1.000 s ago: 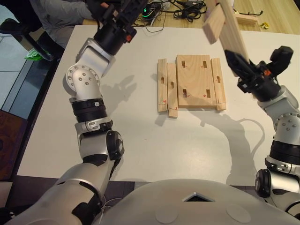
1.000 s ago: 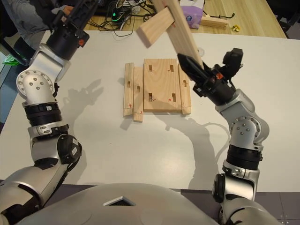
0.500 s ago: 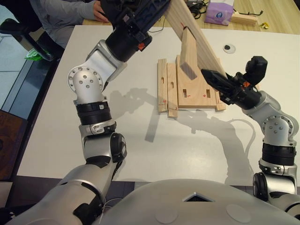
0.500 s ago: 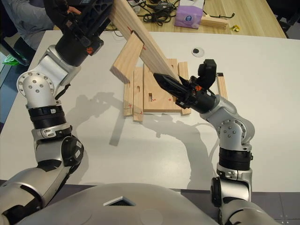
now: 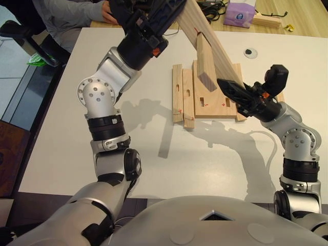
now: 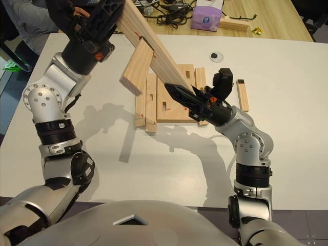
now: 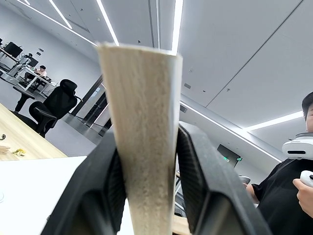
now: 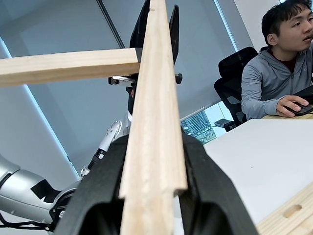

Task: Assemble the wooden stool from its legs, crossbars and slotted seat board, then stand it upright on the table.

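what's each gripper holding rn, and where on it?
Both are shut on the same long wooden leg, which has a crossbar jutting from it: left gripper on its raised upper end, right gripper on its lower end.

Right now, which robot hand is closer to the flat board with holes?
The right. Gripping the leg, the right gripper sits over the seat board's right edge; the left gripper is farther off, beyond its far left corner.

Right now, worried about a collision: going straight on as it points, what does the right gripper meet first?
Likely the crossbar joined to the leg the right gripper holds, before the left gripper.
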